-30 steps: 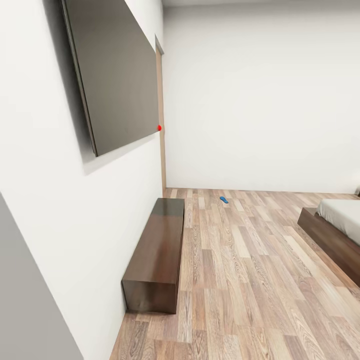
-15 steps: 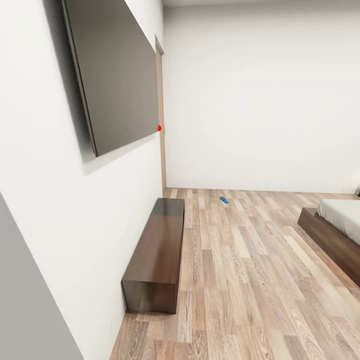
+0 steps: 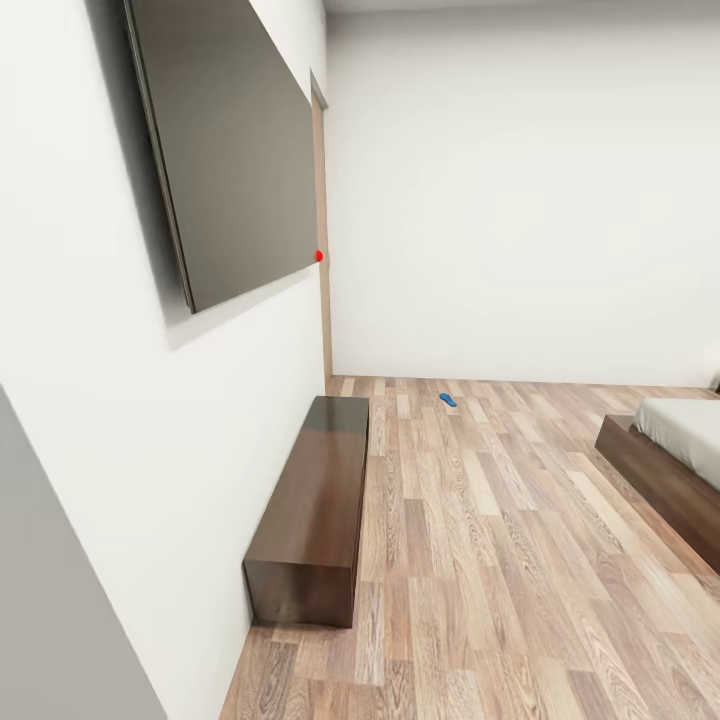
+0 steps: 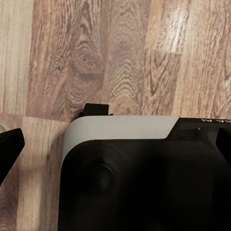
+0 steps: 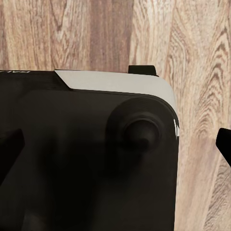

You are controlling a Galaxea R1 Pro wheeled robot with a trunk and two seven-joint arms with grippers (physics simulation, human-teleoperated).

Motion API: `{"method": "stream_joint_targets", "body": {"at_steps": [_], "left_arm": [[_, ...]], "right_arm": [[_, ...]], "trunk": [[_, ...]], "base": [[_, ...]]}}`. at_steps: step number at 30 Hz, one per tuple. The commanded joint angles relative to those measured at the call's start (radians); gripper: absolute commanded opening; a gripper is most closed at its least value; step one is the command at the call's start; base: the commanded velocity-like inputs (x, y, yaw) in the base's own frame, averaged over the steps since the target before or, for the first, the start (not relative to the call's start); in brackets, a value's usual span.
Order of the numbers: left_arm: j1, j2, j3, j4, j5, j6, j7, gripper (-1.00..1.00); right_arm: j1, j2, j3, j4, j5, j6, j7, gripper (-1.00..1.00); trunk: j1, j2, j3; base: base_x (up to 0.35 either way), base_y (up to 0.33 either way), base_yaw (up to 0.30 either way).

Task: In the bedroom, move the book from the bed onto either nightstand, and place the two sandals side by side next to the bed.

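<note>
- Beyond the far end of the long dark bench (image 3: 315, 505), one blue sandal (image 3: 448, 399) is seen on the wood floor (image 3: 480, 560), near the back wall and well apart from the bed (image 3: 675, 455).
- Only a corner of the bed's dark frame and grey mattress is caught; the book, the nightstand and the second sandal cannot be placed from these views.
- The step in hand is judged to be the approach: nothing is carried, and no task item is within reach.
- Next, the base would need to be driven across the floor toward the sandal, or turned toward the bed so that the book can be found.
- Both arms are held low, pointing down at the floor planks over the robot's dark body (image 4: 144, 178).
- The left pincer (image 4: 118, 139) and right pincer (image 5: 118, 149) are each spread wide, with nothing between the fingertips.
</note>
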Motion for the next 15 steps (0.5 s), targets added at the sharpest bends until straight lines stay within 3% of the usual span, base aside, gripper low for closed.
{"method": "stream_joint_targets", "body": {"at_steps": [1, 15], "left_arm": [[-0.001, 0.000, 0.005, 0.001, 0.002, -0.003, -0.001, 1.00], [-0.001, 0.000, 0.005, 0.001, 0.002, -0.003, -0.001, 1.00]], "right_arm": [[-0.001, 0.000, 0.000, 0.001, -0.001, -0.004, 0.002, 1.00], [-0.001, 0.000, 0.000, 0.001, -0.001, -0.004, 0.002, 1.00]], "trunk": [[0.000, -0.001, -0.001], [0.000, -0.001, -0.001]], "base": [[0.000, 0.000, 0.000], [0.000, 0.000, 0.000]]}}
